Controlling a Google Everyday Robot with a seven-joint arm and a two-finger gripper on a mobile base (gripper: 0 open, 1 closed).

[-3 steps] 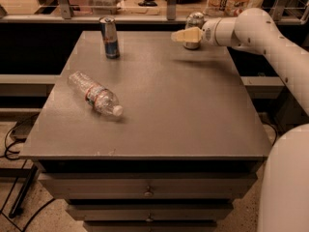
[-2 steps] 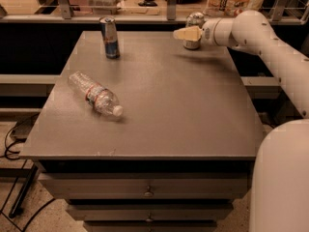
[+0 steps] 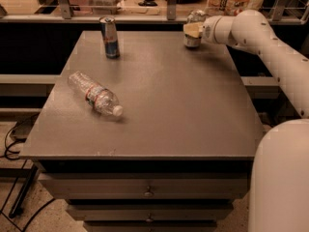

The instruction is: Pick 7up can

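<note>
Pincer (image 3: 192,30) at far right corner of table (image 3: 174,105), now laid across the 7up can (image 3: 192,42). A sec ago its tip poked out past the can, so it's shifted in. Grip state: closing or already closed, can't tell which. Can upright, not lifted. Likely grasp phase. Blue-silver can (image 3: 110,36) well apart, plastic bottle (image 3: 94,93) further still, lying down.
</note>
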